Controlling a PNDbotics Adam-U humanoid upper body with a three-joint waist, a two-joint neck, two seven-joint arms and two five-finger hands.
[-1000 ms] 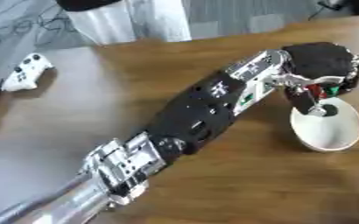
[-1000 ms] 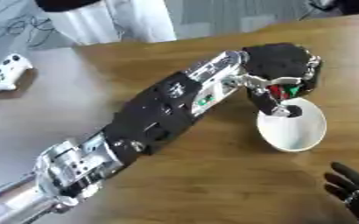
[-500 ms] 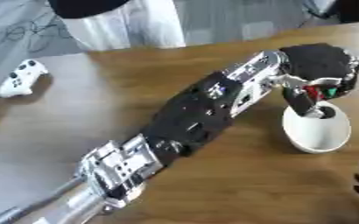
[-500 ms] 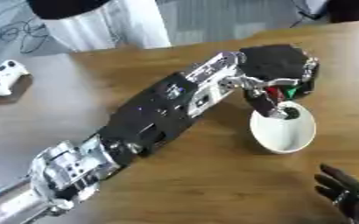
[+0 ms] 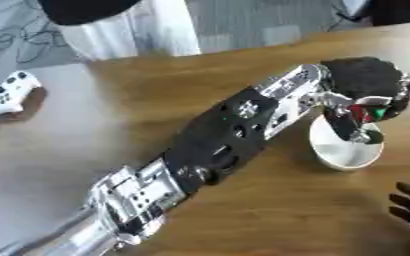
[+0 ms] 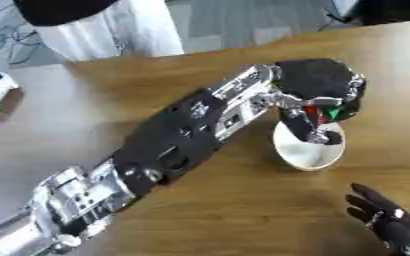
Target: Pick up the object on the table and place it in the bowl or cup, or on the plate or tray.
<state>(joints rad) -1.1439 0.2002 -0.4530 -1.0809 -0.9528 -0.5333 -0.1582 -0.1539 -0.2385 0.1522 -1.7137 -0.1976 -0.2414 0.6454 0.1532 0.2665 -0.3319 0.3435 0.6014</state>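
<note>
Wooden table (image 5: 270, 215), left hand (image 6: 318, 90) over white bowl (image 6: 306, 156), fingers (image 6: 298, 125) curled round red-green object (image 6: 322, 112), right hand (image 6: 385, 221) open.

A brown wooden table (image 5: 270, 210) carries a white bowl (image 6: 306, 155) and a white game controller (image 5: 12, 93).

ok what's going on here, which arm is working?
The left robot hand reaches across the wooden table and hangs over the white bowl, fingers curled down toward it around something small with red and green on it. The right robot hand rests open at the lower right. A white game controller lies far left.
</note>
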